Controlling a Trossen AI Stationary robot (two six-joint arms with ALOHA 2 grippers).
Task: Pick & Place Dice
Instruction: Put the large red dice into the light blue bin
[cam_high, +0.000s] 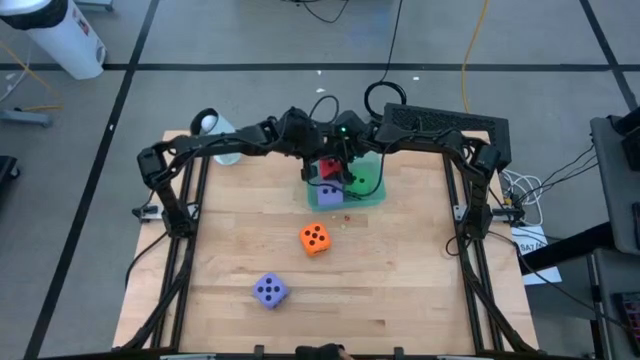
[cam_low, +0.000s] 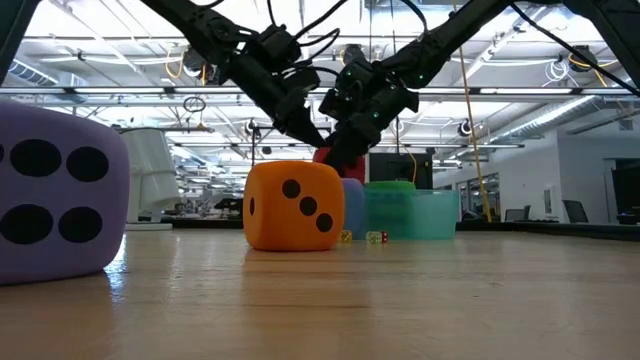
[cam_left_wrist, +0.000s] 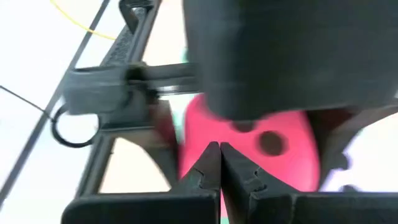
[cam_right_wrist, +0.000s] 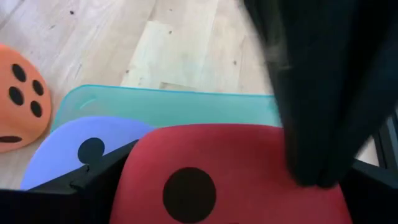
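- Placement step: right gripper (cam_high: 335, 165), jaws wide around the red die (cam_high: 328, 168), is hovering over the teal tray (cam_high: 372, 196) near the tabletop's far edge
- Left gripper (cam_left_wrist: 219, 163) is hanging pinched shut beside it
- Next: releasing into the tray, clear of the lavender die (cam_high: 329, 193)

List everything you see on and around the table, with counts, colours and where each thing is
Red die: one, above the tray, between the right gripper's fingers.
Green die: one, in the tray.
Purple dice: two, one in the tray, one on the table's near side.
Orange die: one, mid-table.
Tray: one, teal, far side of the table.
Table: one, light wood.
Left gripper: shut, empty, beside the red die.
Right gripper: wide around the red die.
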